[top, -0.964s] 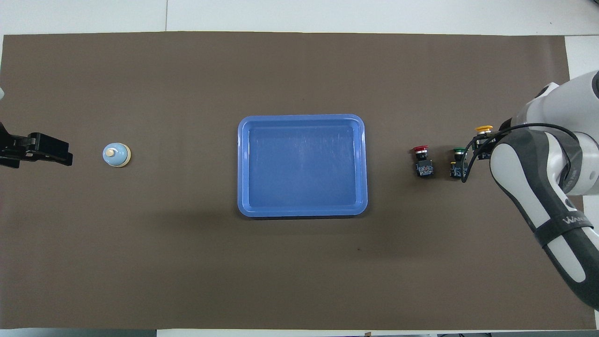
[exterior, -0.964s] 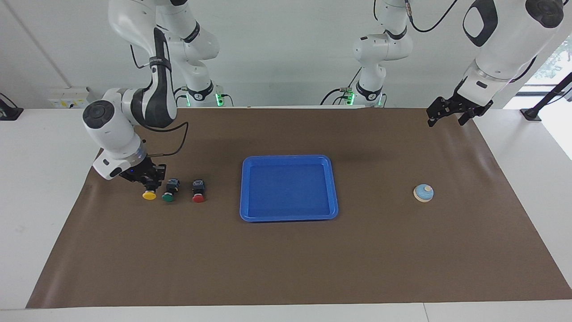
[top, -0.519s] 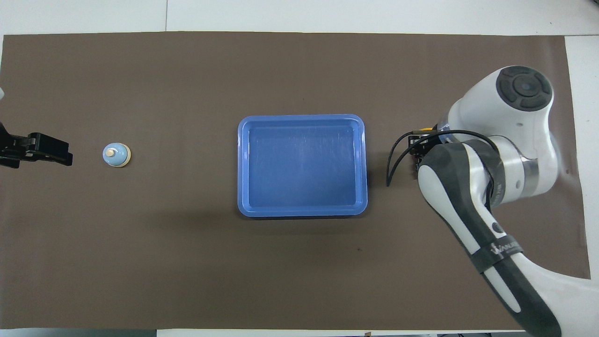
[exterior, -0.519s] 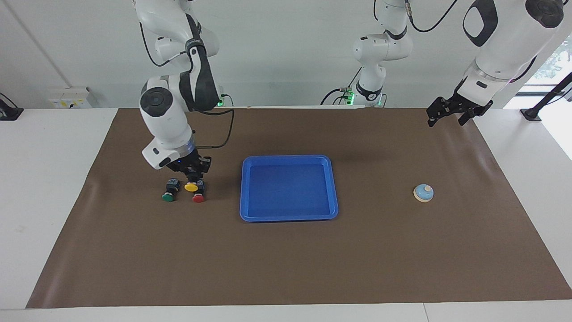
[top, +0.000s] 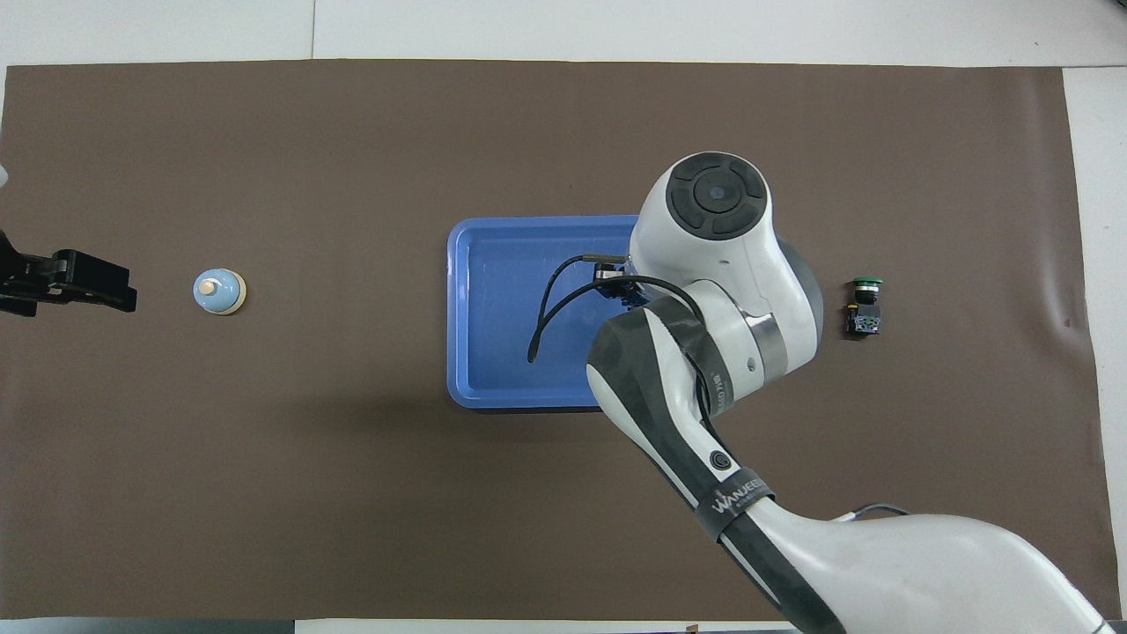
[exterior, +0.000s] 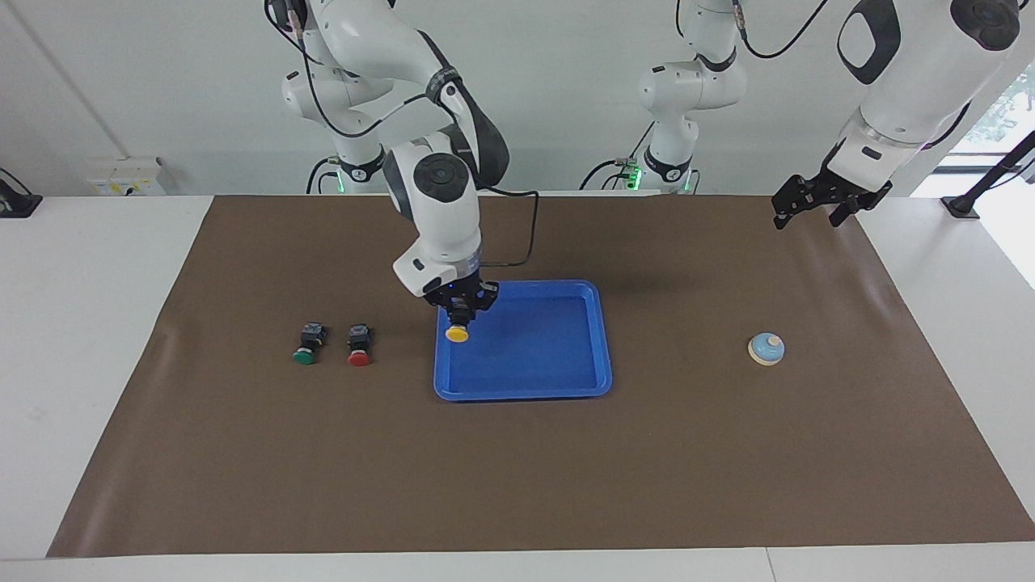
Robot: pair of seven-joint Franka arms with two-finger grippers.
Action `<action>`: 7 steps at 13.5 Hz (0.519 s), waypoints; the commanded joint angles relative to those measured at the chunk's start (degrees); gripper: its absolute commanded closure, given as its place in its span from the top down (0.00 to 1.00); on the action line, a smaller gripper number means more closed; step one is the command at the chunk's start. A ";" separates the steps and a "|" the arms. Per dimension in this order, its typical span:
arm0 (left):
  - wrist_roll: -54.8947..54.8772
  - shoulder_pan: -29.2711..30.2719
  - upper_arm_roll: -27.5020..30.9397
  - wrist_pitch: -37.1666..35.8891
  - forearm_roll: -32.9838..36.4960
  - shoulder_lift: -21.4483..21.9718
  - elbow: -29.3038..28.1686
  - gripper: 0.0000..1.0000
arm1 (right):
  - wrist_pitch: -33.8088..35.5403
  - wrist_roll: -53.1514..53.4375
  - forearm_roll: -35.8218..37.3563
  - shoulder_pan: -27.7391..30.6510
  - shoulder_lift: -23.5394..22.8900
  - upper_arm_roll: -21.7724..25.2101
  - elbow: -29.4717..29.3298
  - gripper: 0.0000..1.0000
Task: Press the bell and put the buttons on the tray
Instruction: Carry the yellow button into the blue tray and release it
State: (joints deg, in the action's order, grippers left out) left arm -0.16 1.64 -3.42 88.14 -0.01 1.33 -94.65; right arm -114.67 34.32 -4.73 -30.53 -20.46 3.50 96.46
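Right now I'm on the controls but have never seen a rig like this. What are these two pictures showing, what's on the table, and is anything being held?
You see two white robot arms at a table covered by a brown mat. One picture faces the robots from across the table; the other looks down from above their end, so sides appear swapped. The right gripper is shut on the yellow button, in the air over the blue tray, at its end toward the right arm. The green button and red button lie on the mat toward the right arm's end. The small light-blue bell sits toward the left arm's end. The left gripper waits open, raised over its end of the mat.
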 commanded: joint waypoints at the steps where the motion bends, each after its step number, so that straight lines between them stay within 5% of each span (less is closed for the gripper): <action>1: 0.16 -0.49 0.52 -0.25 -0.43 0.34 0.35 1.00 | -2.39 0.49 -2.04 -0.75 -3.45 0.28 -0.76 0.00; 7: 0.16 -0.49 0.52 -0.25 -0.43 0.34 0.35 1.00 | -6.71 0.05 -1.78 -0.93 -3.19 0.28 5.75 0.00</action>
State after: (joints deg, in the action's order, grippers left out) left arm -0.16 1.64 -3.42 88.14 -0.01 1.33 -94.65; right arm -120.34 34.45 -5.71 -31.41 -24.95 3.61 99.89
